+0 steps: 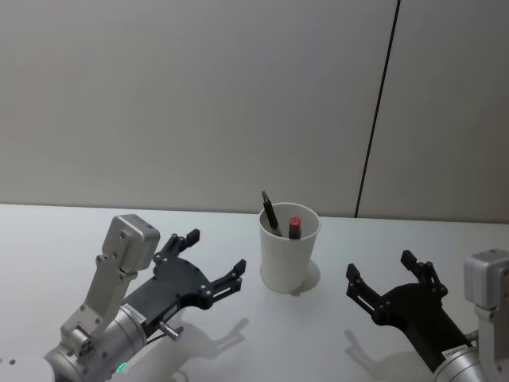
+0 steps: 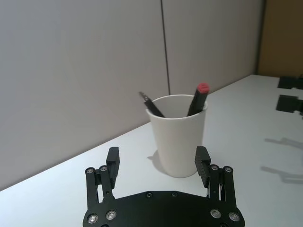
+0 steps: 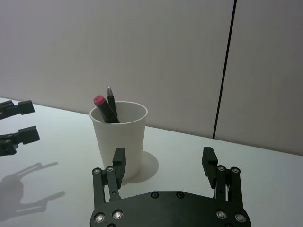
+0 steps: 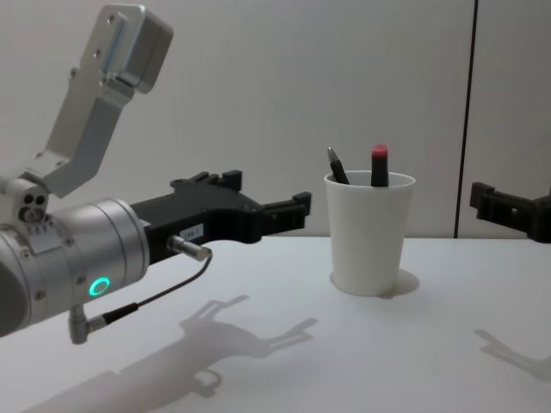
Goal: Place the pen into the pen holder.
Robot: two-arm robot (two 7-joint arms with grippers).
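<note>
The pen holder (image 1: 288,259), a white paper cup, stands upright on the table between my two arms. Two pens lean inside it: a black pen (image 1: 270,213) with a pointed end up, and a dark pen with a red top (image 1: 294,227). My left gripper (image 1: 215,253) hovers open and empty just left of the cup, pointing at it; in the left wrist view the cup (image 2: 179,142) sits a short way beyond the open fingers. My right gripper (image 1: 380,267) is open and empty to the cup's right, a little farther off.
The white table (image 1: 238,350) stretches around the cup, with a plain grey wall (image 1: 199,95) close behind it. A dark vertical seam (image 1: 378,103) runs down the wall behind the cup's right side.
</note>
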